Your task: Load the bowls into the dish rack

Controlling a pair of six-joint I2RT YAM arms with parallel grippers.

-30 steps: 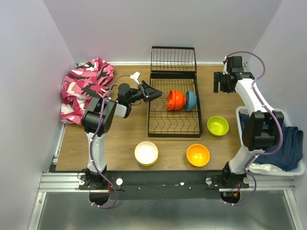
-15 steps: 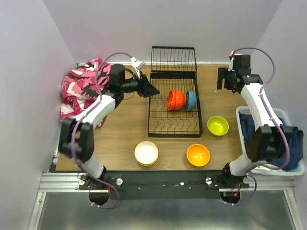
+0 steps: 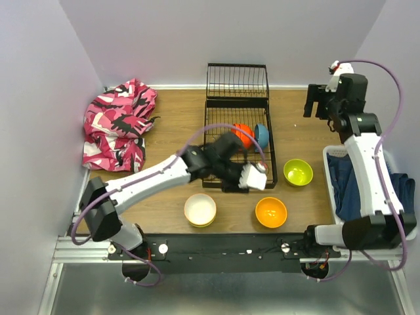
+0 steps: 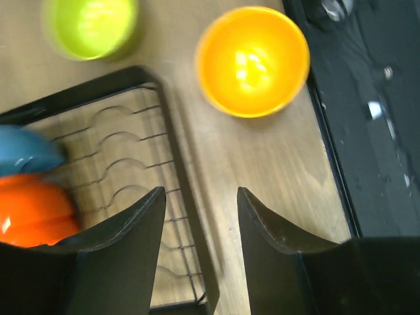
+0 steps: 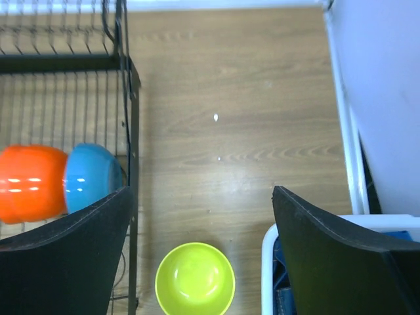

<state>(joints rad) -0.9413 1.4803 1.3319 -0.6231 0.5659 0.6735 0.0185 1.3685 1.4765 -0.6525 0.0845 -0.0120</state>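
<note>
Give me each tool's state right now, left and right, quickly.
Left tool: open, holding nothing.
Right tool: open wide, holding nothing.

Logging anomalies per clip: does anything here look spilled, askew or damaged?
Nothing stands out. The orange-red bowl and blue bowl stand on edge in the dish rack; the lime green bowl, orange bowl and cream-white bowl sit upright on the table, none spilled or visibly damaged.
</note>
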